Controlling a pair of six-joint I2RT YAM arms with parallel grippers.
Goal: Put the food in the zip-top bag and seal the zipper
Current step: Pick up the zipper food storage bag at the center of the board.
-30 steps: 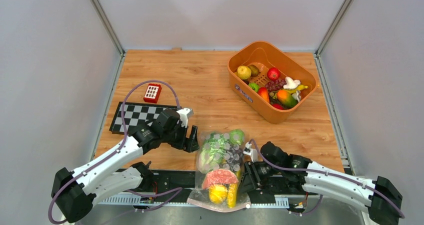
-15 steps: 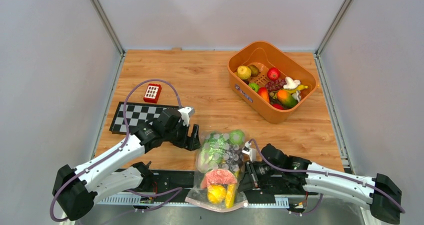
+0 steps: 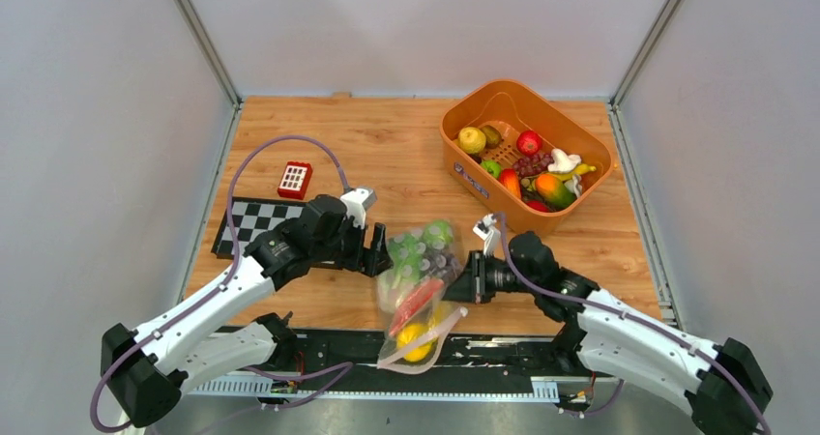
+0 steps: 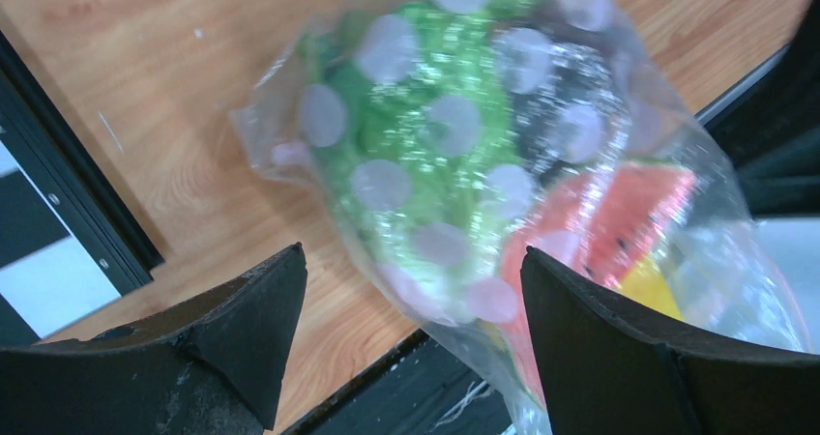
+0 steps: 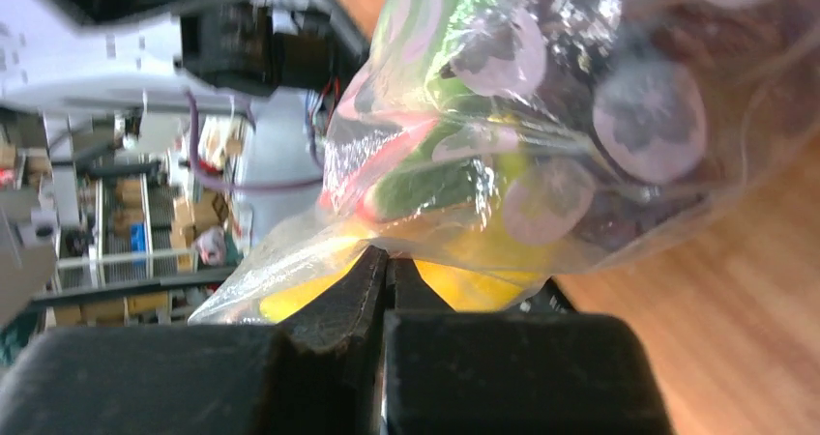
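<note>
Right gripper (image 3: 460,284) pinches zip-top bag (image 3: 418,269) — left gripper (image 3: 378,257) (jaws apart) beside.

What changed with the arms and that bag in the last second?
The right fingers moved up from the table's near edge, shut on the zip-top bag's side and pulled it farther onto the table, tilted. The left fingers edged forward, open beside it. Basket, checkerboard and red block stayed put.
</note>
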